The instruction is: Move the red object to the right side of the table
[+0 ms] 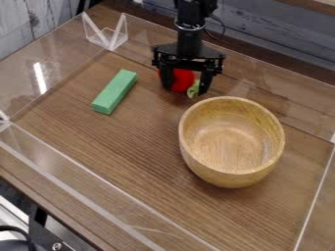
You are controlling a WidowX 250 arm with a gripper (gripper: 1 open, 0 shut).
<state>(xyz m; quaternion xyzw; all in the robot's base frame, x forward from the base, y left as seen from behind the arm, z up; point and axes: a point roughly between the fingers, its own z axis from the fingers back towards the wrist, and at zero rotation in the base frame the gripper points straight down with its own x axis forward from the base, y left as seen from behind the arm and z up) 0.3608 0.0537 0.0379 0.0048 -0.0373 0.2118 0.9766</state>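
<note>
The red object (182,80), a small red toy fruit with a light-green leafy bit at its lower right, rests on the brown wood-grain table (118,147) toward the back middle. My gripper (185,78) points straight down over it, lowered to the tabletop. Its black fingers stand open on either side of the fruit, which sits in the gap between them. Whether the pads touch the fruit I cannot tell.
A green rectangular block (116,90) lies to the left of the gripper. A large wooden bowl (232,141) stands at the front right, close to the fruit. Low clear acrylic walls (53,191) edge the tabletop all around.
</note>
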